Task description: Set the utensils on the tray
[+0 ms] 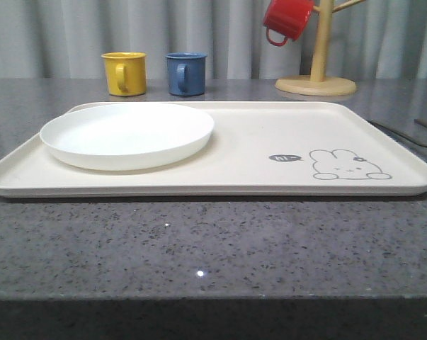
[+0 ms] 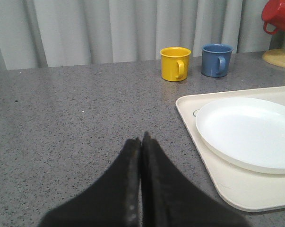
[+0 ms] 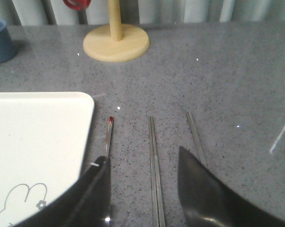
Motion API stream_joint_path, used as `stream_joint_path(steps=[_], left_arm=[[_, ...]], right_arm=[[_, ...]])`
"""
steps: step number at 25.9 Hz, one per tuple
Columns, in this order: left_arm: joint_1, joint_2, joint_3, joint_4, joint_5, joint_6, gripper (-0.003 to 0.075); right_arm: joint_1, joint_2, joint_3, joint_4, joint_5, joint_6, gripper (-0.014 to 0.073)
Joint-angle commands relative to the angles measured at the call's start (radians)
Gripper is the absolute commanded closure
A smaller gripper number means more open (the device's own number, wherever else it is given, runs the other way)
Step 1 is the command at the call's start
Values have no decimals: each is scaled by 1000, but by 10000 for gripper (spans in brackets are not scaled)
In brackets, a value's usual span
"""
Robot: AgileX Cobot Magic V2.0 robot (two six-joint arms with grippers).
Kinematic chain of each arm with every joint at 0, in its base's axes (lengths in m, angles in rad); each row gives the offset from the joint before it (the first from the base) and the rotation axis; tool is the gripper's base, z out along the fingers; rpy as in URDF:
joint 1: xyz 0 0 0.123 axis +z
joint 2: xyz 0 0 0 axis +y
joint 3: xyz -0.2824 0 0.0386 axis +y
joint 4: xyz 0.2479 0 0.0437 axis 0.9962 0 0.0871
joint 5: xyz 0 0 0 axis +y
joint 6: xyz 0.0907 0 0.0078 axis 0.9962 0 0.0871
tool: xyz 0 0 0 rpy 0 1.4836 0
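Note:
The cream tray (image 1: 270, 134) with the rabbit drawing lies across the counter, and the round white plate (image 1: 128, 131) rests on its left part. In the right wrist view my right gripper (image 3: 142, 156) is open well above the counter beside the tray (image 3: 38, 137). The pair of steel chopsticks (image 3: 154, 161) is seen between its fingers. One slim steel handle (image 3: 108, 135) lies on either side of them, the other (image 3: 195, 135) partly hidden by a finger; which is fork or spoon I cannot tell. My left gripper (image 2: 143, 138) is shut and empty over bare counter, left of the tray (image 2: 227, 189) and plate (image 2: 251, 130).
A yellow mug (image 1: 124, 73) and a blue mug (image 1: 185, 74) stand behind the tray. A wooden mug stand (image 1: 316, 83) with a red mug (image 1: 287, 19) hanging on it is at the back right. Grey curtains close off the back.

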Motion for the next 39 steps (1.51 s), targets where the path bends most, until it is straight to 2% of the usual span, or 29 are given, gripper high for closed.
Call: stream_joint_path(steps=[1,7,12,18,27,29,34,36,39], left_arm=[[1,11,-28,-9,-85,-12,738],[1,11,-28,-9,-85,-12,738],[1,11,-28,-9,-85,-12,738],[1,11,-28,-9,-85,-12,738],[1,11,-28,-9,-85,-12,738],[1,11,-28,-9,-85,-12,738],[1,11,-28,-9,-85,-12,738],[1,11,-28,-9,-85,-12,738],[1,11,-28,-9,-85,-12,738]], right_arm=[[7,128,-121,-6,4,-6,265],[99,414,-316,-14,213,-40,265],[130,586,-436,1,321,-40,265],[130,707,-478,35,336,-40,265],[130,790,-478,40,310,-40,267],[130,790,-478,40,310,-40,316],[130,790,-478,40,310,-40,568],[130,790,-478,40,310,-40,628],[130,785,-478,40,314,-40,653]])
